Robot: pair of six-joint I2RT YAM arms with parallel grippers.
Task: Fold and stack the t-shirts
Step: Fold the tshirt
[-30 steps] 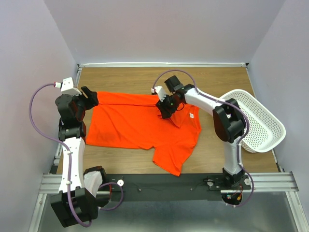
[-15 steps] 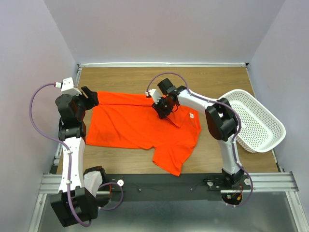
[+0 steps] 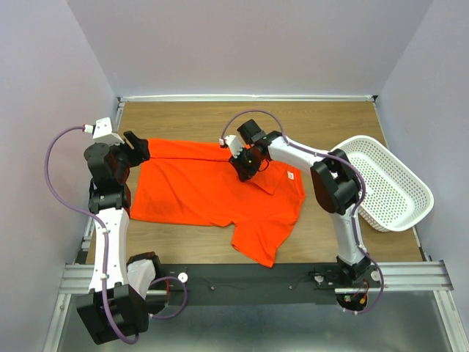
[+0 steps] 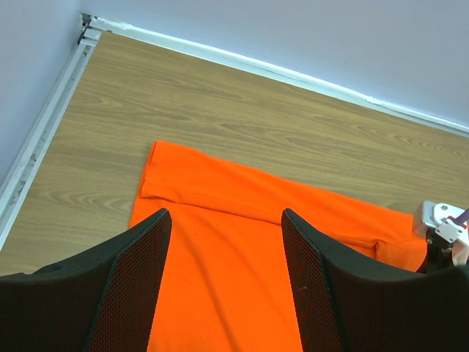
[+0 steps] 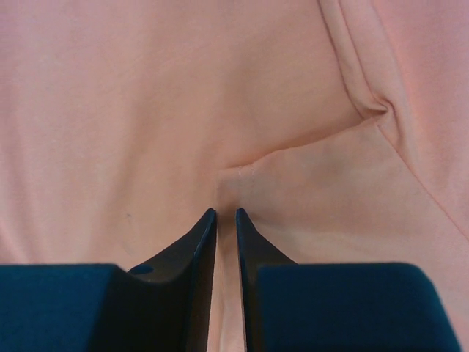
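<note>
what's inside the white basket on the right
Inside the basket only its perforated floor and walls show, with nothing lying there. The right arm covers its left edge.

Left arm point(image 3: 108, 236), white and black jointed links with a looping purple cable: rises from its base at the near left, upper joints folded at the far left. Left gripper point(image 4: 223, 216), two black fingers point(image 4: 139, 279) with mesh-textured inner faces: jaws spread wide, nothing between them, aimed inward and downward. Right arm point(image 3: 350, 220), same build: stands up from the near right base, bends at a black elbow, forearm stretched left towards the middle. Right gripper point(image 5: 225, 213), two black tapered fingers point(image 5: 196, 246): pointed down, tips drawn almost together, holding nothing, just over the bright orange cloth t-shirt point(image 3: 198, 192).
</note>
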